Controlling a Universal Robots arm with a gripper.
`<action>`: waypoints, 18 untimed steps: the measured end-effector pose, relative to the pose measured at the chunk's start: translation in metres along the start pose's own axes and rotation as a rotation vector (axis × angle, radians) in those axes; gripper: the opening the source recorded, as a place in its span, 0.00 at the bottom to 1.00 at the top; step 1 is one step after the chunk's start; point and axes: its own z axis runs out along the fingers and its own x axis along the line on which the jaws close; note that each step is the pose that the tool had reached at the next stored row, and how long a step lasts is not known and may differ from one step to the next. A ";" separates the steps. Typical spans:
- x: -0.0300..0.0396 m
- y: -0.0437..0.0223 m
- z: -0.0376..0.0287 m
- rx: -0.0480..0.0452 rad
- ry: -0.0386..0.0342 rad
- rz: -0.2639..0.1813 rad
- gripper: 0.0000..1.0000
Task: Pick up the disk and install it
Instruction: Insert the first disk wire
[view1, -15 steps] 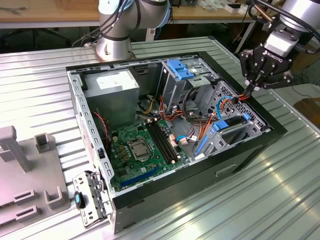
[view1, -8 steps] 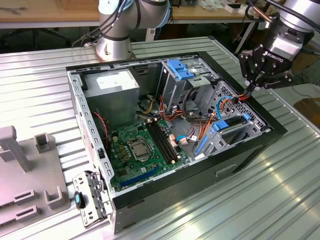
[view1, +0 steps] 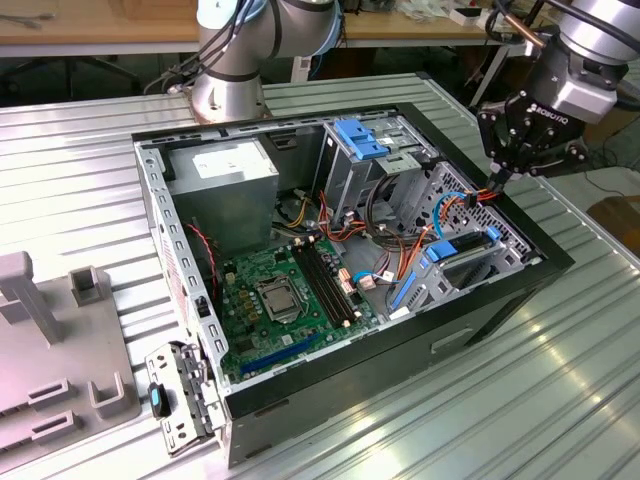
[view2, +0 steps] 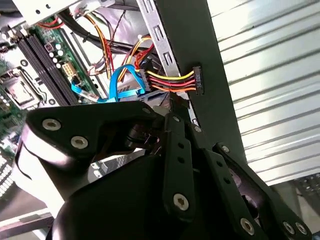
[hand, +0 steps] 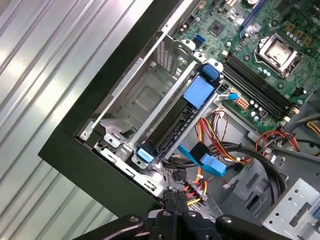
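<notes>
A: Biggest first. We have a ribbed metal table (view1: 560, 380), an open black computer case (view1: 330, 400) lying on it, and the arm (view1: 240, 60) with its base at the case's far side.

B: Inside we see the green circuit board (view1: 270, 300). The grey drive cage (view1: 445, 190) is in the corner on the exterior view's right.

A: Disk?

B: We mark the disk (view1: 462, 252) in that cage, blue frame around it. In the first wrist view the disk (hand: 180, 117) lies in the cage slot.

A: Gripper?

B: The gripper (view1: 497, 181) hangs over the case edge near the cage, apart from the disk. We read it as drawn together to a narrow tip. In the first wrist view the gripper (hand: 172, 201) is right against red and yellow wires (hand: 192, 191). We can't tell if it pinches them.

A: Smallest is the black connector (view2: 197, 80) on the wire ends, over the case rim.
</notes>
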 end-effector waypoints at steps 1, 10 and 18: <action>0.0000 -0.0001 0.0001 0.0001 -0.0006 -0.015 0.11; 0.0007 -0.0008 0.0010 0.0019 -0.0107 -0.308 0.11; 0.0018 -0.0021 0.0011 0.0032 -0.0157 -0.441 0.11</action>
